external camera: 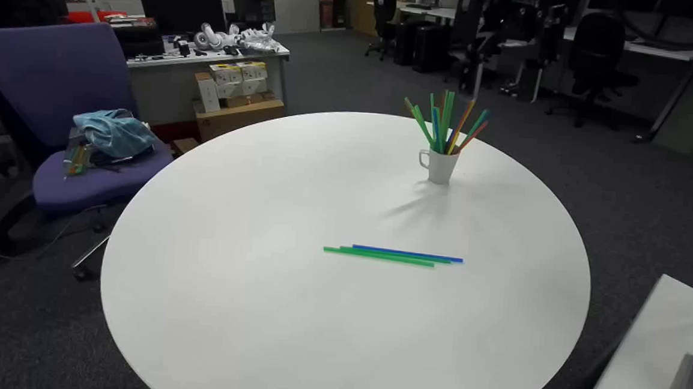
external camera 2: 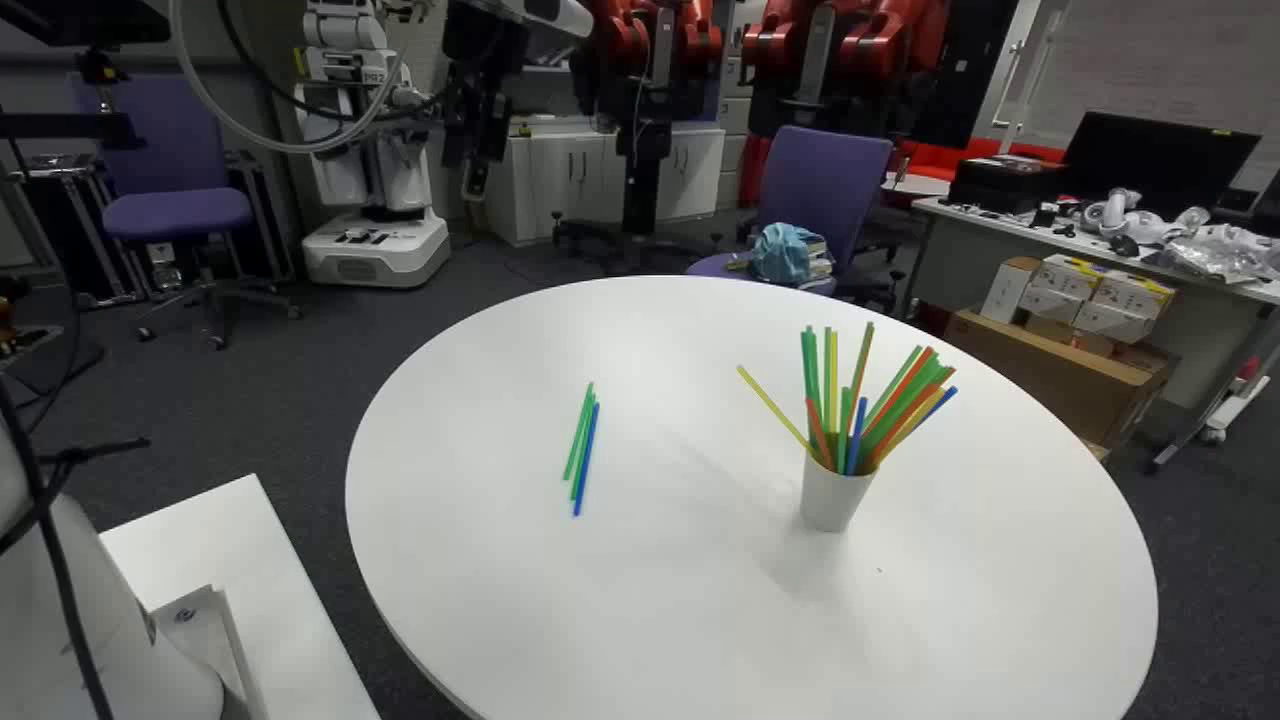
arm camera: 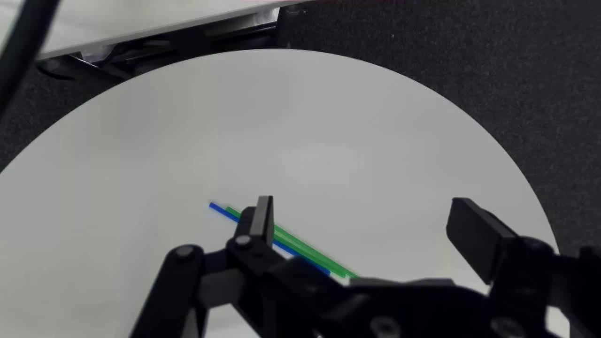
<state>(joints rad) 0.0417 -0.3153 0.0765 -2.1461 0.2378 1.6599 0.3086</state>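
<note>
A pair of black fingers point(arm camera: 475, 237) stands spread wide and gripping nothing, above a round white bench point(arm camera: 328, 126). On the bench, below them and apart, three loose straws point(arm camera: 305, 249) lie side by side in a slim, staggered bundle; in the wrist view one finger hides part of it from us. Well apart from these stands an upright white mug point(external camera: 441, 168), with a crowd of mixed straws point(external camera: 446, 122) fanning out of it.

We judge the main risk to be how closely the loose straws lie: fingers closing there could catch several at once, or nudge one so that it rolls. Thin as they are, a grip set too high would likely close on air, and one too low would press the bench. The mug looks top-heavy; a brush against its leaning straws could tip it.

We count one bench, one mug and two fingers. Of the loose straws, two are green straws point(external camera 2: 577, 438) and one is a blue straw point(external camera 2: 587, 460). Those in the mug overlap too much to number surely, though we make out more than ten.
</note>
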